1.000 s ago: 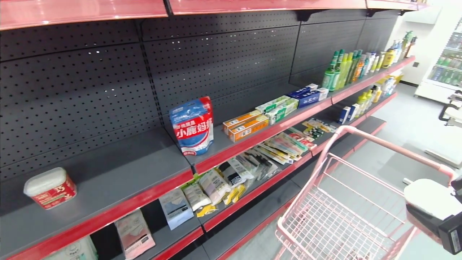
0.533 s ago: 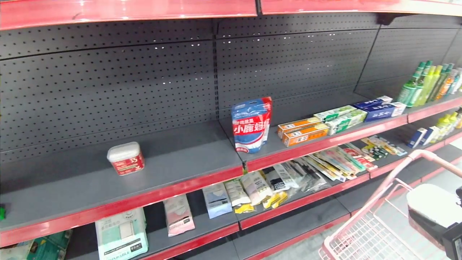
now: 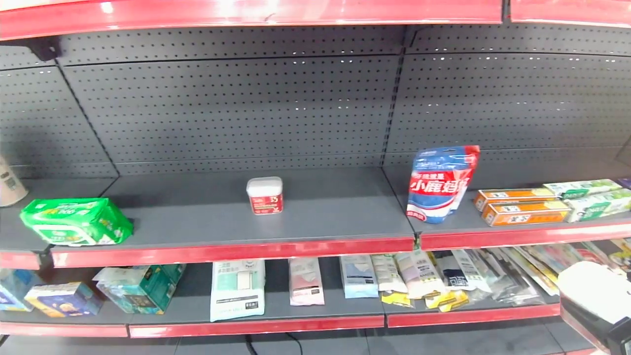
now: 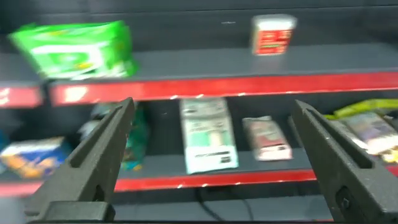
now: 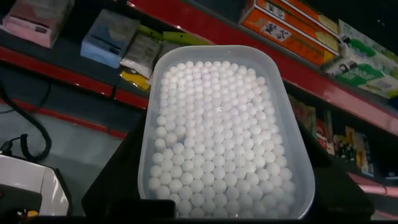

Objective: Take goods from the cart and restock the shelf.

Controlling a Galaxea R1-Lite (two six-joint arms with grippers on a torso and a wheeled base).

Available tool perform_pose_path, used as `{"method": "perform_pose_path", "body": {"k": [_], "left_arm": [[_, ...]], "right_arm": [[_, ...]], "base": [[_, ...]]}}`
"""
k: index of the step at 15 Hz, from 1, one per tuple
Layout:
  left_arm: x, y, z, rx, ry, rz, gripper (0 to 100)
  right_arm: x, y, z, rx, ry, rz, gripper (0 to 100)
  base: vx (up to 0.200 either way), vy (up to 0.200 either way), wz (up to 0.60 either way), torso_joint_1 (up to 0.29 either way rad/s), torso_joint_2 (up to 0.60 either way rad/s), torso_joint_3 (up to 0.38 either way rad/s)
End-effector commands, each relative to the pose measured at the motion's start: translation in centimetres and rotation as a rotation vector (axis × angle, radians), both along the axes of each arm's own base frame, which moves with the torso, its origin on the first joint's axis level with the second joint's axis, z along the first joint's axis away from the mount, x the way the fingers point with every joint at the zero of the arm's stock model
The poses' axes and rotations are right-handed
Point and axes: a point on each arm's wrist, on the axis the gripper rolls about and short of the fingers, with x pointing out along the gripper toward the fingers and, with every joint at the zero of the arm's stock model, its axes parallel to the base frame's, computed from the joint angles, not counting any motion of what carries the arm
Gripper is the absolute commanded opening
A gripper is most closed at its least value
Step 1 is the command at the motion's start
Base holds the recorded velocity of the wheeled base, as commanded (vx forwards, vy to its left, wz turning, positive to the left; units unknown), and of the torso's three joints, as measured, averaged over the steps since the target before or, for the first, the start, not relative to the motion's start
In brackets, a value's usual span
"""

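Observation:
A white plastic tub [image 3: 594, 291] filled with small white beads [image 5: 217, 130] sits in my right gripper [image 3: 599, 315], low at the right in front of the lower shelf. The right gripper [image 5: 224, 186] is shut on it, with dark fingers on both of its sides. A matching tub with a red label [image 3: 264, 195] stands alone on the grey middle shelf [image 3: 197, 217]. My left gripper [image 4: 212, 106] is open with nothing between its fingers, facing the shelves with the red-label tub [image 4: 272, 34] beyond it.
A green wipes pack [image 3: 76, 228] lies at the shelf's left, a blue and red pouch [image 3: 440, 182] and orange boxes [image 3: 522, 204] to the right. Bare shelf lies on both sides of the red-label tub. Packets [image 3: 237, 288] crowd the lower shelf.
The head camera has swung left, so the pink cart has left the picture and the green pack has come in. The tub stays in the right gripper.

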Motion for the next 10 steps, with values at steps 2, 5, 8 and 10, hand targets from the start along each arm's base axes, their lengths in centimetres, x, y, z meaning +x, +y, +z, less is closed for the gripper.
{"method": "perform_pose_path", "body": {"k": [2, 5, 8, 10], "left_arm": [[0.0, 0.0, 0.0, 0.0, 0.0, 0.001, 100], [0.1, 0.0, 0.1, 0.002, 0.016, -0.004, 100], [0.1, 0.0, 0.1, 0.017, 0.02, -0.01, 100], [0.0, -0.2, 0.6, 0.063, 0.002, -0.1, 100]], "right_arm": [[-1.4, 0.2, -0.7, 0.003, -0.021, -0.005, 0], [-2.6, 0.4, -0.8, 0.014, -0.072, -0.007, 0], [-3.6, 0.6, -0.7, 0.087, -0.137, -0.016, 0], [-4.4, 0.8, -0.5, 0.123, -0.194, 0.038, 0]], "base": [[0.0, 0.0, 0.0, 0.0, 0.0, 0.0], [0.0, 0.0, 0.0, 0.0, 0.0, 0.0], [0.0, 0.0, 0.0, 0.0, 0.0, 0.0], [0.0, 0.0, 0.0, 0.0, 0.0, 0.0]]}}
